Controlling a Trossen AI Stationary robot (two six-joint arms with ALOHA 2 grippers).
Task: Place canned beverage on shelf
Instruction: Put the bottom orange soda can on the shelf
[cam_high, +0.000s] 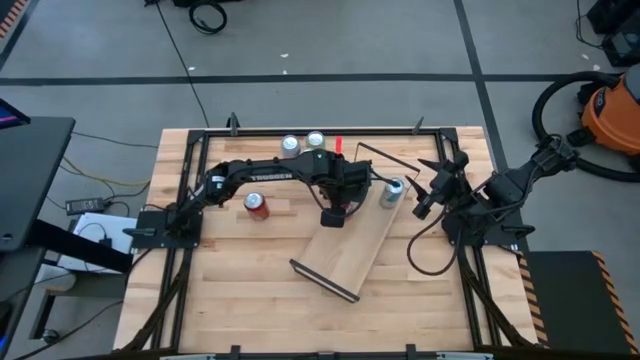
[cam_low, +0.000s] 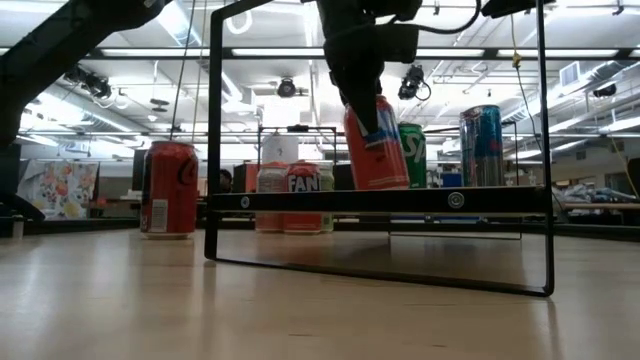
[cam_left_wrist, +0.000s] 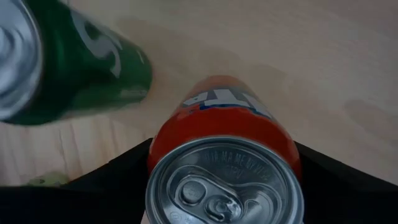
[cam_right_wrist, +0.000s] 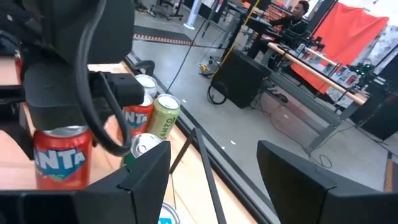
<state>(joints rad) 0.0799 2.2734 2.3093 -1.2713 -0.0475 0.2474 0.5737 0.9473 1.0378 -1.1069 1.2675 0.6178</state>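
Note:
An orange Fanta can (cam_low: 376, 148) hangs tilted over the shelf (cam_high: 352, 252), a light-wood plank with black wire end frames (cam_low: 214, 150) lying slantwise mid-table. My left gripper (cam_high: 335, 212) is shut on this can. Whether the can's bottom touches the plank I cannot tell. A green can (cam_left_wrist: 93, 65) stands close beside it, and a tall blue-and-silver can (cam_low: 482, 146) stands on the plank's far end. My right gripper (cam_right_wrist: 214, 186) waits open at the table's right side, holding nothing. My left gripper pinches the Fanta can's side wall near its top rim (cam_left_wrist: 163, 144) between its two fingers (cam_left_wrist: 118, 171), one on each side. The fingers come from above, pointing steeply down. The can hangs below them, tilted, its silver lid (cam_left_wrist: 224, 186) facing the wrist.
A red cola can (cam_high: 257, 205) stands on the table left of the shelf. More cans (cam_high: 303, 142) cluster at the far edge, beside a small red object (cam_high: 338, 146). Bare tabletop lies toward the near edge (cam_high: 250, 310).

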